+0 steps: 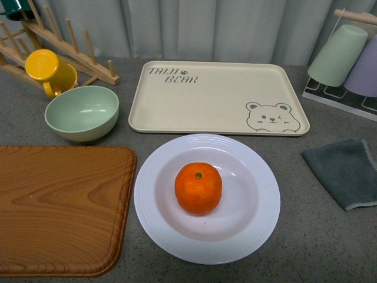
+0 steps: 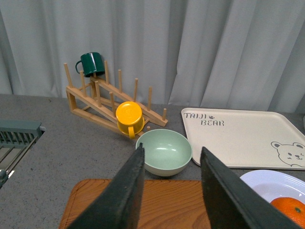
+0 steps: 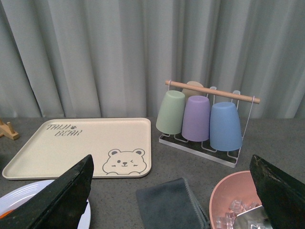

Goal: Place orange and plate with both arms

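**Operator:** What does the front view give me?

**Spotter:** Your orange (image 1: 198, 188) sits in the well of the white plate (image 1: 148, 203), stem dot up. The plate lies on the grey counter just in front of the beige bear tray (image 1: 206, 97), which holds nothing. The pale green bowl (image 1: 82, 113) to the left also holds nothing, and a yellow mug (image 1: 50, 69) hangs on the wooden rack behind it. You see neither arm here.

**Operator:** And the left wrist?

**Spotter:** Your left gripper (image 2: 172, 151) hangs above the wooden board (image 2: 167, 205) with its fingers (image 2: 128, 191) apart and nothing between them. It points toward the green bowl. The orange on the plate shows in the corner.

**Operator:** Right wrist?

**Spotter:** Your right gripper (image 3: 170, 164) is spread wide, with nothing held. It is raised above the grey cloth (image 3: 167, 202). A pink bowl (image 3: 224, 188) beside the cloth holds clear pieces, and I can't tell you what they are. Four cups (image 3: 198, 118) hang upside down on a wire stand behind it.
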Action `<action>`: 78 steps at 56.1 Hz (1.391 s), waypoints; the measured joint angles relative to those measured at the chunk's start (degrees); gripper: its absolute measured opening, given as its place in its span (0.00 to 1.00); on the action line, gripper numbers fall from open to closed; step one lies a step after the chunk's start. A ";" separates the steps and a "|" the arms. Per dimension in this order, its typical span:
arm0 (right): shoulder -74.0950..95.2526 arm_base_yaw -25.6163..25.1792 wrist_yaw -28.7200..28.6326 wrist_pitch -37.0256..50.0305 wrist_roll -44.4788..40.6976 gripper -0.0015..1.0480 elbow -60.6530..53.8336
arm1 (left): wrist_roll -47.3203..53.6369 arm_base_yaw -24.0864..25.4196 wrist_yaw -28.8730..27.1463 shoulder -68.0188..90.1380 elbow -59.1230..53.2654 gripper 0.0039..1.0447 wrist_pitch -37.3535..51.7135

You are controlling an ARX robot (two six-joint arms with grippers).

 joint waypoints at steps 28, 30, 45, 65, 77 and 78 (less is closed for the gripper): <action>45.18 -1.62 -6.67 8.96 6.10 0.91 9.07 | 0.13 -0.02 0.00 -0.04 0.00 0.94 -0.09; 53.09 -2.32 -9.84 11.54 7.06 0.91 10.91 | 0.13 0.00 0.00 -0.04 0.00 0.94 -0.09; 85.74 -3.82 -26.14 13.51 14.91 0.91 21.99 | 0.13 -0.02 0.00 -0.04 0.00 0.94 -0.09; 107.01 0.50 -36.87 20.83 26.03 0.91 31.32 | 0.13 -0.02 0.00 -0.04 0.00 0.94 -0.09; 114.09 4.76 -39.95 26.03 33.03 0.91 34.84 | 0.13 0.00 0.00 -0.04 0.00 0.94 -0.09; 115.03 5.38 -39.91 26.34 33.51 0.91 35.34 | 0.13 -0.02 0.00 -0.04 0.00 0.94 -0.09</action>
